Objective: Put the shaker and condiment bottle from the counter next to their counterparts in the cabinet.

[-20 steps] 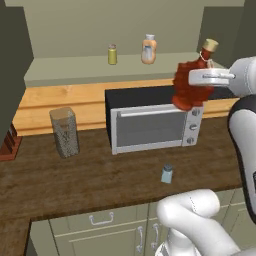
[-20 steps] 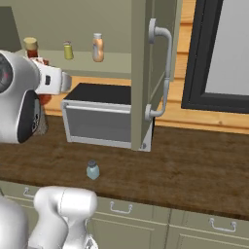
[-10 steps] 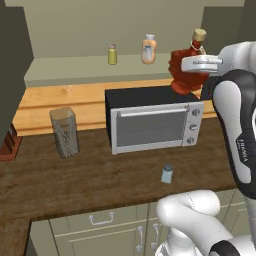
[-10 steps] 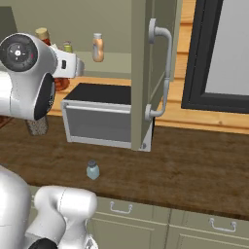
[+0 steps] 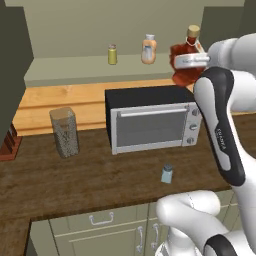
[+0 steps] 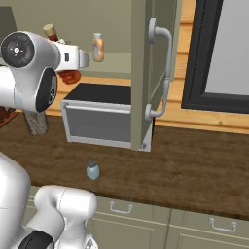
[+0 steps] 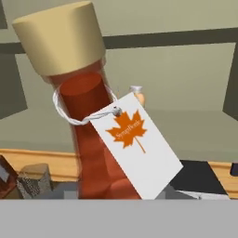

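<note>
1. The white arm reaches up from the base, and its gripper (image 5: 186, 61) is clamped on the condiment bottle (image 5: 184, 64) — a dark red ridged bottle with a tan cap, held in the air above the right end of a black toaster oven (image 5: 151, 118)
2. In the hand view the condiment bottle leans to the left; a white tag (image 7: 135, 143) printed with an orange maple leaf hangs from a loop around its neck
3. Behind the bottle is the open cabinet (image 5: 90, 30) with its pale shelf. On the shelf stand the counterparts — a yellow-green shaker (image 5: 112, 54) and, to its right, an orange and white bottle (image 5: 148, 49), a little apart from each other
4. The held bottle is to the right of the orange and white bottle, near the shelf's front edge and about level with it
5. The small pale blue shaker (image 5: 167, 173) stands upright on the counter (image 5: 75, 175), in front of the oven's right half
6. A tall speckled glass jar (image 5: 65, 132) stands on the counter left of the oven
7. In the right base view an open cabinet door (image 6: 148, 73) with a metal handle hangs in front of the oven's right end
</note>
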### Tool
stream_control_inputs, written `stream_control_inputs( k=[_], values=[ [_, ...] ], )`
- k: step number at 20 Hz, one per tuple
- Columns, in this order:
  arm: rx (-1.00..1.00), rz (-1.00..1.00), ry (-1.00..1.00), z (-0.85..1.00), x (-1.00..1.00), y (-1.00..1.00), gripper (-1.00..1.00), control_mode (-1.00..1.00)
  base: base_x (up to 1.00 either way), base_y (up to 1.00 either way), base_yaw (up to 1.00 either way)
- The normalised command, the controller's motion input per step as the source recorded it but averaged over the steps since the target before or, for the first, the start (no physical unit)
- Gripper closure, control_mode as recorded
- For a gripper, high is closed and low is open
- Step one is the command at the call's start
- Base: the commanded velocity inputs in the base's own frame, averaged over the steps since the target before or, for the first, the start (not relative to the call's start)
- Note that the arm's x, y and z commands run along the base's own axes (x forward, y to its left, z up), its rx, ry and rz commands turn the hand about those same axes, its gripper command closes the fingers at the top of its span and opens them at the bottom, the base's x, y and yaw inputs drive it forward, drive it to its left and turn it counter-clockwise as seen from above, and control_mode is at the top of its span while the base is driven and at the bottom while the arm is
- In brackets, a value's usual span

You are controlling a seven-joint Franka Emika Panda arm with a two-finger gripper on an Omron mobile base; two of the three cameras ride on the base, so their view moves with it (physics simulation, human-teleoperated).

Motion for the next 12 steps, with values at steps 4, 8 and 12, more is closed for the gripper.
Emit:
stream_control_inputs(
  k=[4, 8, 12],
  values=[
    [0.16, -0.11, 0.11, 0.00, 0.61, -0.36, 1.00, -1.00, 0.00, 0.00, 0.00],
    [0.13, -0.13, 0.21, 0.12, 0.86, -0.24, 1.00, -1.00, 0.00, 0.00, 0.00],
    [0.01, -0.01, 0.01, 0.00, 0.61, -0.10, 1.00, -1.00, 0.00, 0.00, 0.00]
  ],
)
